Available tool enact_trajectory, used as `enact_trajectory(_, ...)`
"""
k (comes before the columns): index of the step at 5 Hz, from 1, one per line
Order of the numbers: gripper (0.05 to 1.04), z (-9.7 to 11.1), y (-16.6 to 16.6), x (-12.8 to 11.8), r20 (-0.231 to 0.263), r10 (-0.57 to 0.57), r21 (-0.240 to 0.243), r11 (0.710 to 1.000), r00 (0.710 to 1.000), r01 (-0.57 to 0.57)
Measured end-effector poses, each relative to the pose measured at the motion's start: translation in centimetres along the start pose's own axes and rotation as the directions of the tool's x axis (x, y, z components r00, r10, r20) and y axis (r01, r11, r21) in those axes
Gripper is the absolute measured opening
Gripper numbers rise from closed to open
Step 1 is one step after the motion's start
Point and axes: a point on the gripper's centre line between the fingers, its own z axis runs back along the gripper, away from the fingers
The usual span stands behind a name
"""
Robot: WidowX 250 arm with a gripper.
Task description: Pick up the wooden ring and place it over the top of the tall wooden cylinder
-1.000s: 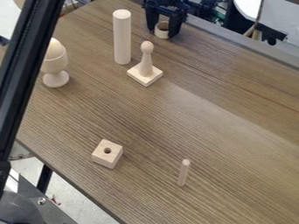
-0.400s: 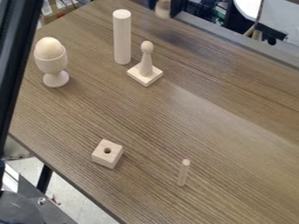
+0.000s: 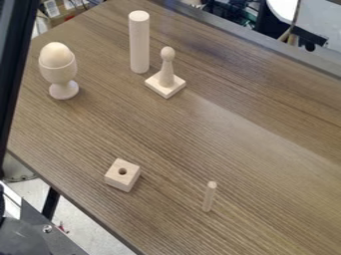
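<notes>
Left to right, we have a black bar running down the left edge, its long axis steep, top end leaning right. Next, the cup at upper left of the bench: upright, long axis vertical, mouth up, with the egg seated in it, rounded end up. Block at lower left, near the bench's edge: hole in its top face, bore axis pointing up, sides turned askew to the view. Rod near the top, right of the cup and apart from it: on end, long axis vertical, flat end up. Pawn just beside the rod: upright, ball end up, square base flat on the bench, one corner toward us. Peg at lower right, well apart from the block: thin, on end, long axis vertical, rounded tip up. We can't tell the gripper's state.
</notes>
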Motion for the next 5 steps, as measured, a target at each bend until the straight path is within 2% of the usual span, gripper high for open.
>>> enact_trajectory(1,0.760,1.2,0.2,-1.4,-0.089,0.076,0.041,0.996,0.993,-0.073)
enact_trajectory(2,0.759,1.5,0.4,-2.8,-0.169,0.137,0.072,0.989,0.976,-0.127)
enact_trajectory(3,0.759,3.5,1.0,-4.1,-0.161,0.185,0.073,0.982,0.969,-0.176)
enact_trajectory(5,0.759,3.6,2.3,-6.4,-0.181,0.267,0.091,0.963,0.947,-0.254)
